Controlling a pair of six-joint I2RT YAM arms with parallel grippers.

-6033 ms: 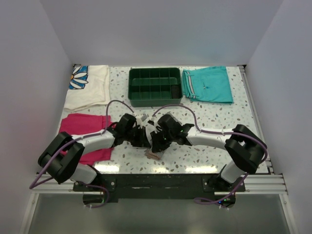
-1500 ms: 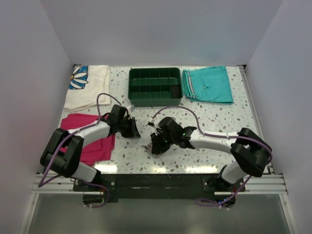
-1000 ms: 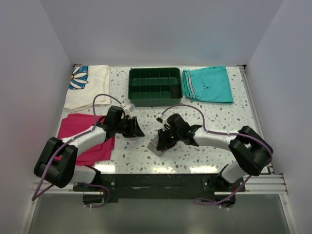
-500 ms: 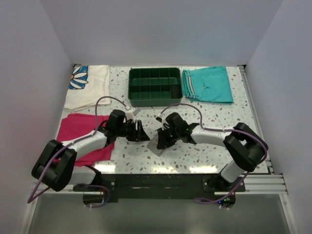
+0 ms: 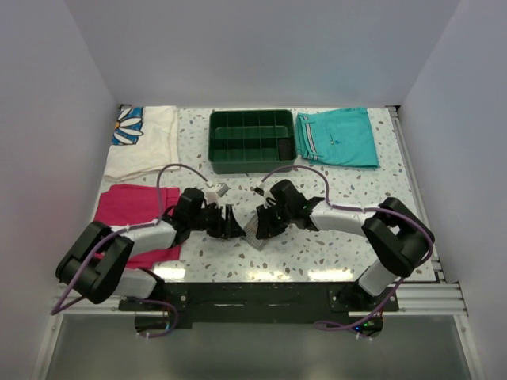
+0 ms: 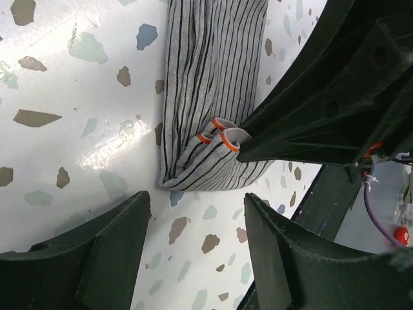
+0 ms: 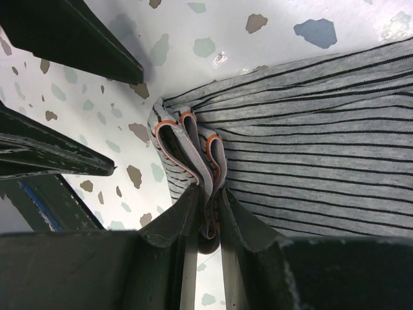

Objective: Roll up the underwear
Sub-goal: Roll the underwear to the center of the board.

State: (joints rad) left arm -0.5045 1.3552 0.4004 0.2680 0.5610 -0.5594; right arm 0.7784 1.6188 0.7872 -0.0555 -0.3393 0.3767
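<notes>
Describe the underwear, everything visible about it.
The underwear is a small garment of soft grey cloth with thin dark stripes and orange-red edge trim. It lies folded into a narrow, layered strip on the speckled white table, between the two arms. At one end the trimmed edges bunch into loops, and the right fingers are closed on that bunch. The left fingers stand open just short of it, not touching.

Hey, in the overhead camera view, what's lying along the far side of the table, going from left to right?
cream cloth with a blue daisy print → green divided tray → teal shorts
</notes>
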